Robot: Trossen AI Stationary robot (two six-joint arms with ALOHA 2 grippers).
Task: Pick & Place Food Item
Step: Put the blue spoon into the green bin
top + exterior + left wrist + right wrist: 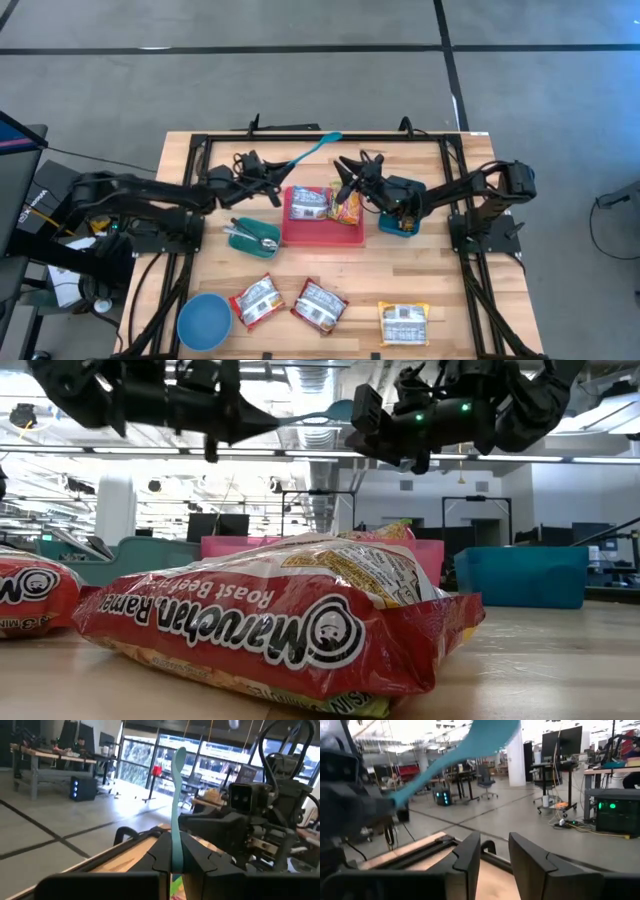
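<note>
Left gripper (268,182): raised above the table, at the red tray's left far corner; fingers closed on the handle of a teal spatula (310,149).
Spatula: slants up and away from the left gripper toward the table's far edge; in the left wrist view its handle (177,840) stands pinched between the 2 dark fingers (199,859), blade end on top.
Right gripper (347,182): raised above the tray's right half, facing the left gripper; fingers (468,856) part-open with a bare gap between them, nothing held.
Tray (322,235): red, just below and between the 2 grippers.
Food in tray: 1 ramen pack (307,204) lies under the gap between the grippers, nearer the left one; an orange-yellow snack bag (347,208) lies right under the right gripper, not touching it.
Teal cup (398,224): just behind the right gripper, under its wrist.
Teal dish (252,237): near side of the left gripper, beside the tray, with a utensil in it.
Loose packs: 2 red ramen packs (257,300) and (318,305) and 1 yellow pack (403,322) lie well apart from both grippers, at the near edge.
Blue bowl (204,320): near left corner, far from both grippers.
</note>
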